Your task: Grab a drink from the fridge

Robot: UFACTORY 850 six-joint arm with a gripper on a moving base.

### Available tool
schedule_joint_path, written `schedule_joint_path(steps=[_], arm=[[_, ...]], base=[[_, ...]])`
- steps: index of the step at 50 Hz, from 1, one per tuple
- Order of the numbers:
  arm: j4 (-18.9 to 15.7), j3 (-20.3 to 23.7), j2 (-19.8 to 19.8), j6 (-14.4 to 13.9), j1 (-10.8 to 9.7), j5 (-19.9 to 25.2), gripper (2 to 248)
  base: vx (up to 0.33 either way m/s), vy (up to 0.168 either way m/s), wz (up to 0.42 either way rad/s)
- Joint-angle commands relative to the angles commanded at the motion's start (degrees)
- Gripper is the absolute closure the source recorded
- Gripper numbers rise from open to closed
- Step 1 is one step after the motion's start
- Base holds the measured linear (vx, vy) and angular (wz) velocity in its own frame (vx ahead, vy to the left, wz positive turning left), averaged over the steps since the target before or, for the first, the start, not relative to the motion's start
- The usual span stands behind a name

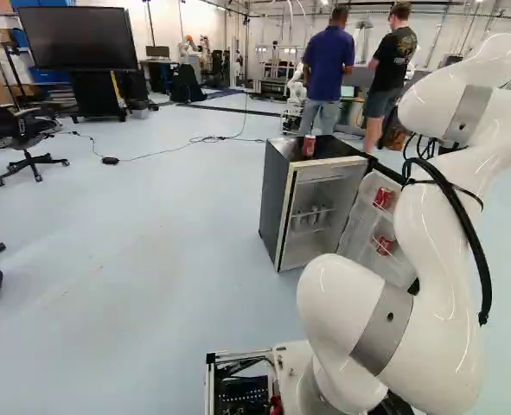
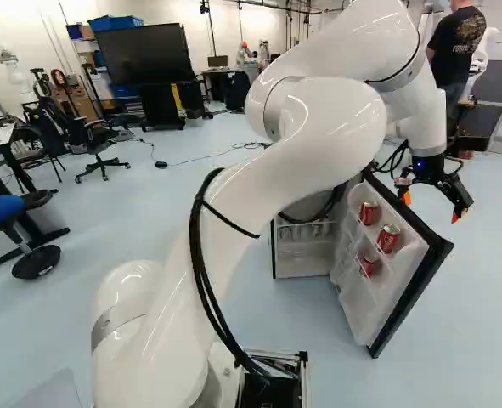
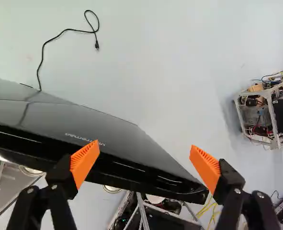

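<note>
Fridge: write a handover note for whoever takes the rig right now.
Gripper: open, nothing between its pads but a view down past the top edge of the door; no drink held.
Drinks: three red cans in the door's racks; another, the top can, stands on the fridge.
Done: door stands open.
Left: choose a can, line up, grip it, lift it out. From here the gripper probably needs to come round to the door's rack side first; mind the door edge.

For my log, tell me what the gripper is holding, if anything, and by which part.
Nothing is held: the gripper is open, its orange pads wide apart, with the fridge door showing beyond them.
</note>
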Motion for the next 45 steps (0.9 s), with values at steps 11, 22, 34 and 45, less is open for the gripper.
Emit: schedule_joint_path(steps=[11,22,34,45], arm=[[0.0,2.4,1.5,0.0,0.8,0.0,3],[0.0,4.7,3.0,0.0,1.5,0.0,3],[0.0,7.2,4.6,0.0,2.4,0.0,3],[0.0,9.6,6.1,0.0,3.3,0.0,3]], base=[[0.000,0.000,0.000],[0.000,0.000,0.000],[0.000,0.000,0.000],[0.000,0.000,0.000]])
